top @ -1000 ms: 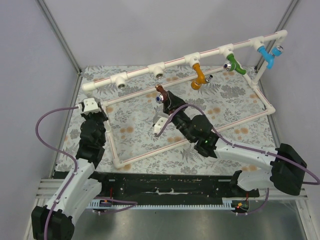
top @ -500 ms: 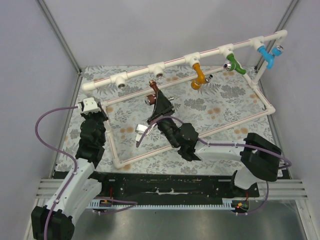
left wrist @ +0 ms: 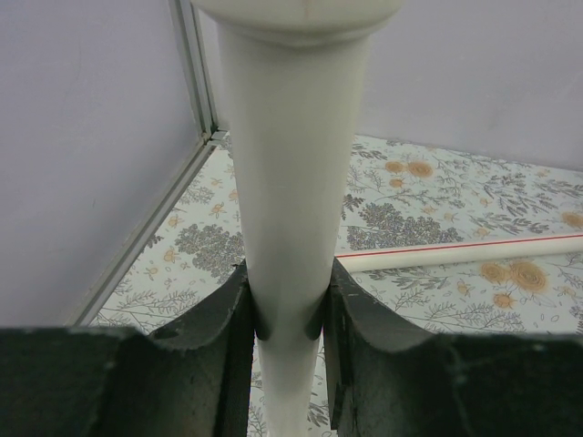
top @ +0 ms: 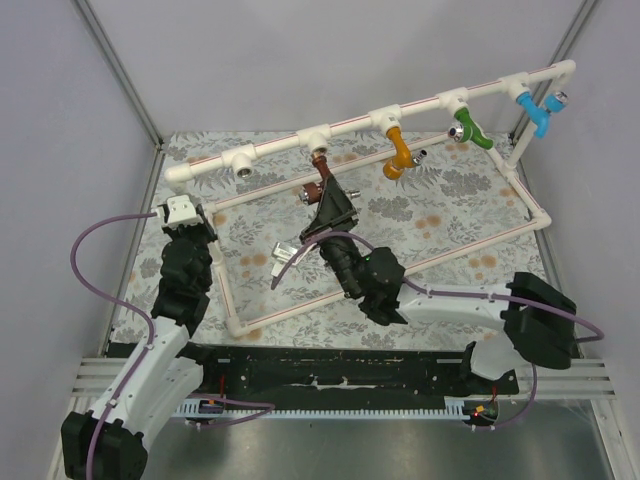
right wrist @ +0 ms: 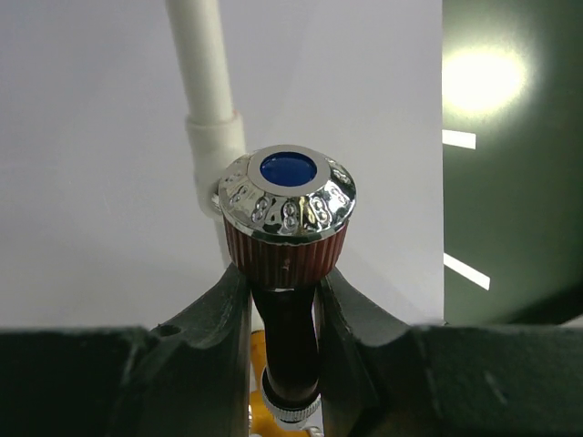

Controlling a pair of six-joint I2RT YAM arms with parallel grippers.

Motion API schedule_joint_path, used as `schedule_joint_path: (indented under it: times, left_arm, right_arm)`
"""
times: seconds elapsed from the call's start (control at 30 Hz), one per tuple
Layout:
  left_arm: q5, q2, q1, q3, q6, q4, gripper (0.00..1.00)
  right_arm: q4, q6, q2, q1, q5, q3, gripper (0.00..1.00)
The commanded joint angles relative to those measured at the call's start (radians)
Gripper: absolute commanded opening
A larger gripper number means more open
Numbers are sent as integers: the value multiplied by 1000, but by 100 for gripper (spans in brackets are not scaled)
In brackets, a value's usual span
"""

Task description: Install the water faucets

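Table (top: 450,215) with a flowered cover, white pipe frame (top: 350,123) standing on it, top rail running low-left to high-right in my overhead view. My left gripper (left wrist: 290,314) is clenched around an upright post of the frame at its left end, bracing it. My right gripper (right wrist: 284,305) is clamped on the brown tap (top: 318,178), pinching the dark stem just under the ribbed collar; the stem fills the gap between the jaws.

The brown tap sits right under the second tee (top: 318,140) from the left, its upper end at the tee's mouth. Whether it's only touching or already started in the thread, I can't tell. The orange tap (top: 398,152) hangs from the next tee along and looks seated. Green tap (top: 470,128) and blue tap (top: 535,110) are further right, not my job.

Handling, my read:
- **Body:** the brown tap is light, rigid plastic with no give, so a firm pinch is fine.
- **Cap:** the chrome cap (right wrist: 287,196) with the blue dot is smooth and rounded and would slip, so I'd avoid it.
- **Where to hold:** the stem below the collar is the right spot, since the collar should stop it sliding through.
- **Thread:** this is the weak point, easy to cross if it goes in tilted. Line up straight with the tee and turn gently.
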Motion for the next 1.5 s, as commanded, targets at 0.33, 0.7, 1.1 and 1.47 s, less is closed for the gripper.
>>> schedule_joint_path:
  times: [0.33, 0.7, 1.1, 1.47]
  left_arm:
    - [30, 1, -26, 16, -23, -16, 2]
    - [27, -10, -33, 13, -18, -17, 2]
    - [24, -15, -40, 12, -17, -16, 2]
    - [26, -12, -42, 10, -17, -17, 2]
  right_arm:
    - [-103, 113, -139, 34, 107, 26, 0]
    - [-100, 127, -85, 24, 88, 65, 0]
    - [-77, 116, -50, -16, 96, 82, 0]
    - [-144, 141, -41, -42, 65, 79, 0]
